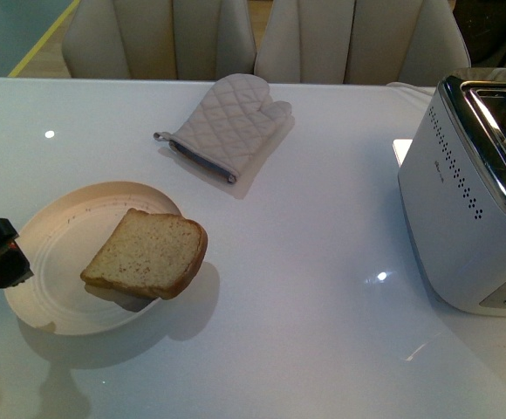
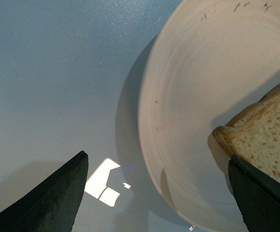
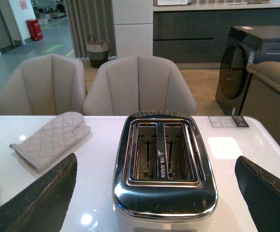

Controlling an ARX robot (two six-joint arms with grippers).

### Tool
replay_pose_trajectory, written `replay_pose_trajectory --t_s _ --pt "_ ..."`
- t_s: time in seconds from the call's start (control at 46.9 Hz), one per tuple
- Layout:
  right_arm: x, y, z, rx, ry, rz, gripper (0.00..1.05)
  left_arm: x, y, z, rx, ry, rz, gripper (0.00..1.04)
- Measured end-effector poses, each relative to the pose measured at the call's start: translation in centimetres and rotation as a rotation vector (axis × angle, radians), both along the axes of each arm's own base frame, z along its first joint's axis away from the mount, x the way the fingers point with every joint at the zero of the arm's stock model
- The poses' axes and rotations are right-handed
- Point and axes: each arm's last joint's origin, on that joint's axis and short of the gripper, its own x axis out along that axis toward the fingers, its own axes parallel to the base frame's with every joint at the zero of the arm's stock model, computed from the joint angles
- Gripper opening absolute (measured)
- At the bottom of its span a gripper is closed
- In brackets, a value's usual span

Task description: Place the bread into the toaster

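The bread (image 1: 148, 254), a tan speckled slice with a brown crust, lies on a round cream plate (image 1: 57, 236) at the front left of the white table. The silver toaster (image 1: 471, 192) stands at the right edge, its two chrome slots empty in the right wrist view (image 3: 161, 154). My left gripper (image 1: 0, 253) is open just left of the plate, low over the table. In the left wrist view its jaws (image 2: 159, 203) straddle the plate's rim (image 2: 152, 145), with a corner of the bread (image 2: 265, 140) by one finger. My right gripper (image 3: 154, 198) is open in front of the toaster, higher than its top, out of the front view.
A quilted beige oven mitt (image 1: 227, 127) lies at the back middle of the table, also seen in the right wrist view (image 3: 50, 137). Two beige chairs (image 1: 262, 39) stand behind the table. A paper card (image 3: 228, 121) lies beyond the toaster.
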Motion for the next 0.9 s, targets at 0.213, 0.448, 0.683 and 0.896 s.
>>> replay_pose_trajectory --t_s 0.213,0.448,0.683,0.896 --pt "0.0 0.0 0.0 0.0 0.0 0.0 0.96 0.9 -0.6 -2.1 0.008 0.052 0.017 0.73" --pt "0.0 0.0 0.0 0.0 0.0 0.0 0.96 1.5 -2.0 -4.3 0.036 0.11 0.013 0.3" --pt "0.0 0.0 0.0 0.0 0.0 0.0 0.96 2.1 -3.6 -4.5 0.011 0.095 0.044 0.05" --pt "0.0 0.0 0.0 0.0 0.0 0.0 0.96 1.3 -6.3 -4.5 -0.031 0.106 0.037 0.05"
